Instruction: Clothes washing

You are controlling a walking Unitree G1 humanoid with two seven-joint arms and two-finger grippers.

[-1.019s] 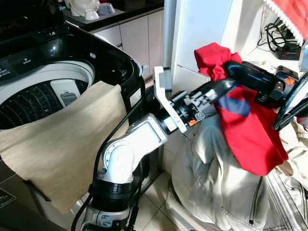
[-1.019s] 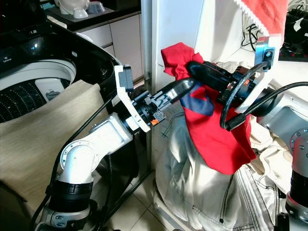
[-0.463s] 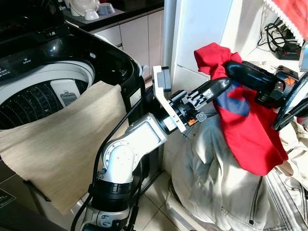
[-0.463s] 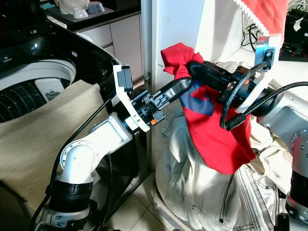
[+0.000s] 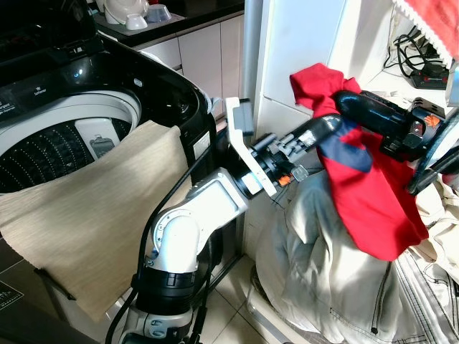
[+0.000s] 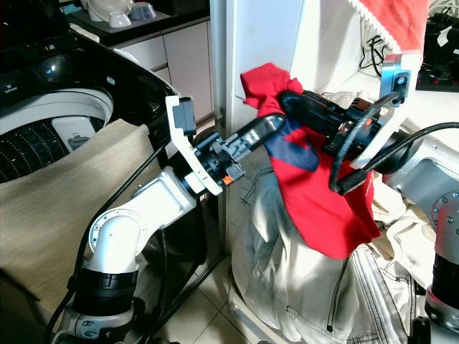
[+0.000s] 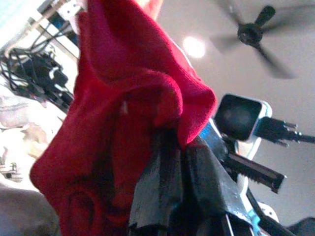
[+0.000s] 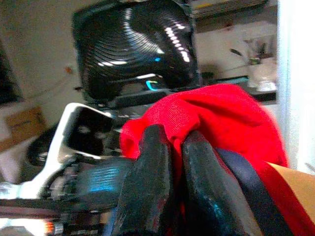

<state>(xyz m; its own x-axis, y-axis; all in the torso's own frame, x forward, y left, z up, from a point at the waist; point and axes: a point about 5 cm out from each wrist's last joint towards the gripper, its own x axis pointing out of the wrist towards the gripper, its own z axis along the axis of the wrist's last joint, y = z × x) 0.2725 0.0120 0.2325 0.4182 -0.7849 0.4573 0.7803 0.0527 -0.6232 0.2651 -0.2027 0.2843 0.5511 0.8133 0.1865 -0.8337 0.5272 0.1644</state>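
A red garment point(image 5: 366, 193) with a navy patch hangs in the air beside the white cabinet, above a pile of cream laundry point(image 5: 323, 279). My right gripper point(image 5: 344, 100) comes in from the right and is shut on the bunched top of the garment. My left gripper point(image 5: 331, 123) reaches across from the left and is shut on the same red cloth just below it. In the left wrist view the black fingers point(image 7: 162, 191) pinch a red fold; in the right wrist view the fingers point(image 8: 157, 162) do likewise. The washing machine point(image 5: 172, 93) stands open at the left.
A beige cloth point(image 5: 93, 215) drapes over the washer's front rim, with the drum point(image 5: 43, 154) behind it. A white cabinet point(image 5: 301, 43) stands between washer and laundry pile. Cables and a charger point(image 5: 423, 64) lie on the shelf at the right. Tiled floor point(image 5: 229, 315) shows below.
My left wrist has shifted slightly and its fingers have closed in on the top of the red garment. The right gripper and the garment have hardly moved.
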